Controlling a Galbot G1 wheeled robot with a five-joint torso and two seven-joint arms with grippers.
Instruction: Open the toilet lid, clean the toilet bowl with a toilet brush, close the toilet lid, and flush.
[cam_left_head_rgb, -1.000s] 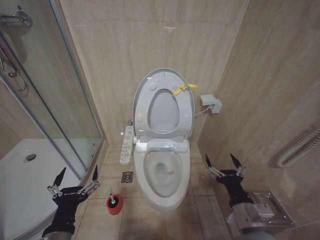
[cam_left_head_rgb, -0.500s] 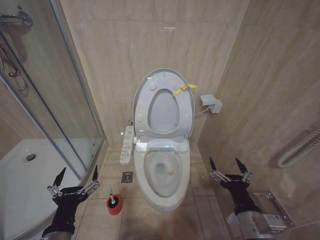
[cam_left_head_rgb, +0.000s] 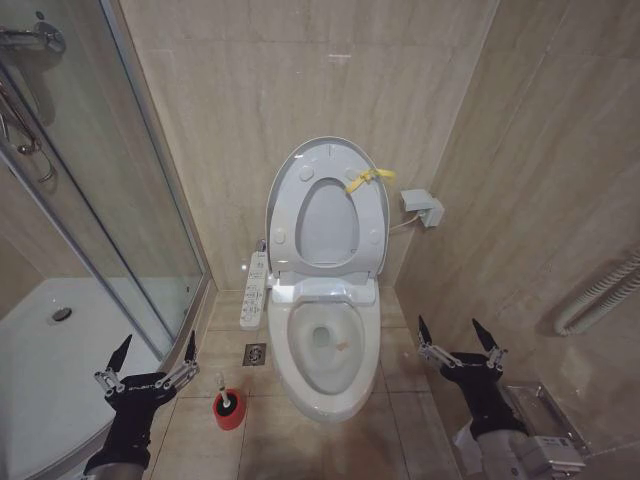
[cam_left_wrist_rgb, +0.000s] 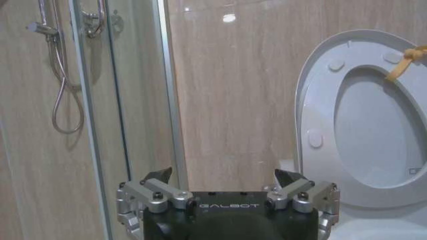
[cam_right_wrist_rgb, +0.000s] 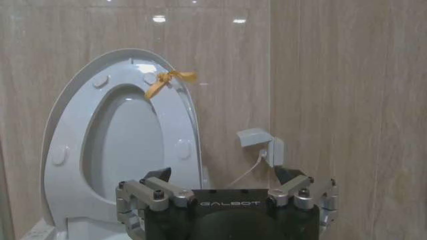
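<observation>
Left claw (cam_left_head_rgb: 157, 345): low down, both fingers spread wide, holding nothing. Has not moved at all in the last second.

Just to the right of the left claw, close by on the floor: toilet brush (cam_left_head_rgb: 226, 400), standing in its little red holder (cam_left_head_rgb: 231, 416). Not picked up yet.

Further right of that claw: toilet bowl (cam_left_head_rgb: 325, 350), open, with the inside easy to see. Up past the bowl and far above both claws, leaning back near the wall: toilet lid (cam_left_head_rgb: 328, 151), already up, with a yellow strap (cam_left_head_rgb: 365, 180) near its top.

Right of the bowl: right claw (cam_left_head_rgb: 449, 330), spread wide too, and empty. Has slid a little to the right and a little higher in the last second, away from the bowl.

Looks like backing off after the lid job. So lid step seems done. Brushing not started. Closing and flushing still to do. Probably the left claw's turn, being so near the brush.
</observation>
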